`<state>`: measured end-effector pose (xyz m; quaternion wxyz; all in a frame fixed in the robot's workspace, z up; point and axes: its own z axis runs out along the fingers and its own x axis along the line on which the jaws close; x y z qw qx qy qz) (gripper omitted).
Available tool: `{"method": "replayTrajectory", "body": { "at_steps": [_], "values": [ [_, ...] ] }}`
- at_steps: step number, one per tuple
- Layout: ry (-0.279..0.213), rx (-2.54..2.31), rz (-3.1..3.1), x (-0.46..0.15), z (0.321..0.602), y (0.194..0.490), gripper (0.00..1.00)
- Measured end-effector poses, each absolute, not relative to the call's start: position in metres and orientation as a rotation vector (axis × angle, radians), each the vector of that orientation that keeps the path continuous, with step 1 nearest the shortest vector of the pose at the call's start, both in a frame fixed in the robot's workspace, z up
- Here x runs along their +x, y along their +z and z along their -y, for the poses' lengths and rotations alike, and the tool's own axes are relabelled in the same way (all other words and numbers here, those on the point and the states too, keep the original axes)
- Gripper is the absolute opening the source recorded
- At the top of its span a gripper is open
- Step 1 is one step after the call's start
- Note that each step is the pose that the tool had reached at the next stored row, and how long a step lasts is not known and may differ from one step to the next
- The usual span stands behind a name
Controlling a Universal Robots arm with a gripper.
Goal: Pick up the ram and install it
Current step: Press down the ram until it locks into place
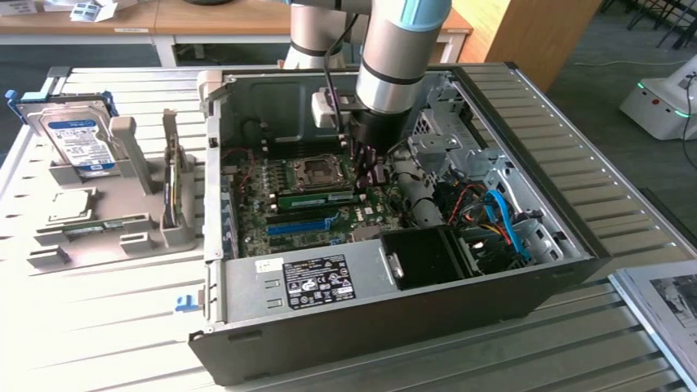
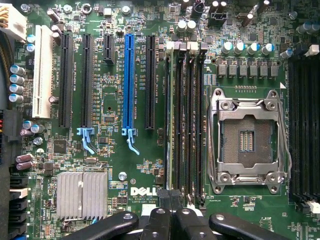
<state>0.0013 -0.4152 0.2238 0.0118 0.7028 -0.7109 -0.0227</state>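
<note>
1. The ram [image 1: 316, 197] stands on its long edge in a memory slot of the motherboard [image 1: 289, 216], just beside the empty processor socket [image 1: 316, 170]. Its long axis runs across the board, from the exterior view's left to its right, parallel to the blue expansion slot [image 1: 296, 226] nearer the power supply [image 1: 316, 282].
2. In the wrist view the ram [image 2: 171, 125] is seen edge-on as a thin green strip in the slot farthest from the socket [image 2: 247, 141], among the bank of black memory slots [image 2: 192, 125].
3. Its chips and label cannot be made out. Whether the end latches have closed on it cannot be told.
4. The gripper [image 1: 365, 159] is inside the open computer case [image 1: 436, 318], above the right end of the ram as the exterior view has it. In the wrist view the fingertips [image 2: 170, 197] sit pressed together over one end of the slot bank, closed with nothing between them.
5. Whether the tips touch the ram's top edge cannot be told; the arm hides that spot in the exterior view.
6. Outside the case, on the exterior view's left, a grey holder [image 1: 109, 204] carries a blue-labelled hard drive [image 1: 74, 143] and a square silver processor chip [image 1: 68, 204].
</note>
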Motion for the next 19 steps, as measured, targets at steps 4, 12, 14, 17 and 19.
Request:
{"method": "replayTrajectory", "body": {
  "at_steps": [4, 12, 14, 17, 19],
  "values": [
    [-0.071, 2.191, 2.217, 0.0013, 0.4152, 0.2238, 0.10],
    [-0.071, 2.191, 2.217, 0.0013, 0.4152, 0.2231, 0.10],
    [-0.071, 2.191, 2.217, 0.0013, 0.4152, 0.2229, 0.10],
    [-0.071, 2.191, 2.217, 0.0013, 0.4151, 0.2228, 0.10],
    [-0.071, 2.191, 2.217, 0.0013, 0.4151, 0.2228, 0.10]
  ]
}}
